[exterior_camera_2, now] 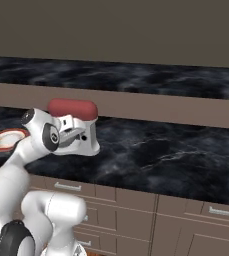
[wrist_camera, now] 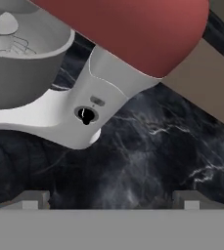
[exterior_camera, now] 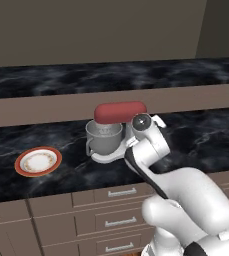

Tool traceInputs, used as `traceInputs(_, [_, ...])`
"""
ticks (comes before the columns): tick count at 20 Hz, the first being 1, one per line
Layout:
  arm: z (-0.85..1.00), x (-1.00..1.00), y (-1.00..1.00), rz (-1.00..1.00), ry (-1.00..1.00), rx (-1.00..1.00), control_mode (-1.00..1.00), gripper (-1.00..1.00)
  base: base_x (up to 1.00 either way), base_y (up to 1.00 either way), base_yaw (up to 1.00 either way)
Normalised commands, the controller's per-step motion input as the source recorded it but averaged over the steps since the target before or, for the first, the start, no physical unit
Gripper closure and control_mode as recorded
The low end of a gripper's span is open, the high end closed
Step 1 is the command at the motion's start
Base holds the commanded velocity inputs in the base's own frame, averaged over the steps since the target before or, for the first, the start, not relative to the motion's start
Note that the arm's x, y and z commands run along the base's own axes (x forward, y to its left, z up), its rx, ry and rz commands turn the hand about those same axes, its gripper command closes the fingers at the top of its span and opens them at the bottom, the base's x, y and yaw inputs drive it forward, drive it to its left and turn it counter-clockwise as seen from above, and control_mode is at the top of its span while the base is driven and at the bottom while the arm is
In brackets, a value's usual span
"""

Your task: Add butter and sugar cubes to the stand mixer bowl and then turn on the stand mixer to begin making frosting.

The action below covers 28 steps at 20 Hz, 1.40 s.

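The stand mixer stands on the dark marble counter, its dark red head down over the grey metal bowl. In the hand view the bowl sits at upper left with the wire whisk inside it. A small black knob shows on the mixer's white column. My gripper is open, its fingertips far apart, a short way in front of that knob and touching nothing. The hand hovers at the mixer's right side. Butter and sugar cubes are hidden or out of view.
An orange-rimmed plate lies bare on the counter left of the mixer, also seen as the plate behind my arm. A tan ledge runs behind the mixer. Drawer fronts line the cabinet below.
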Motion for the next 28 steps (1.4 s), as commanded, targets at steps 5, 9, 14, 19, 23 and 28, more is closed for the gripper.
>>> traceInputs(5, [-0.15,0.38,0.0,0.0,0.03,0.0,-1.0,-1.0,0.0,0.0,0.0])
traceInputs(9, [-0.29,0.28,0.0,-0.02,0.09,0.0,-1.0,-1.0,0.0,0.0,0.0])
traceInputs(14, [-0.35,0.25,0.02,-0.01,0.1,0.0,-1.0,-1.0,0.0,0.0,0.0])
traceInputs(19, [-0.25,0.2,0.05,-0.01,0.01,0.0,-1.0,-1.0,0.0,0.0,0.0])
traceInputs(23, [-0.2,0.24,0.02,-0.02,0.0,0.0,-1.0,-1.0,0.0,0.0,0.0])
traceInputs(28, [-0.16,0.3,0.0,-0.03,0.0,0.0,-1.0,-1.0,0.0,0.0,0.0])
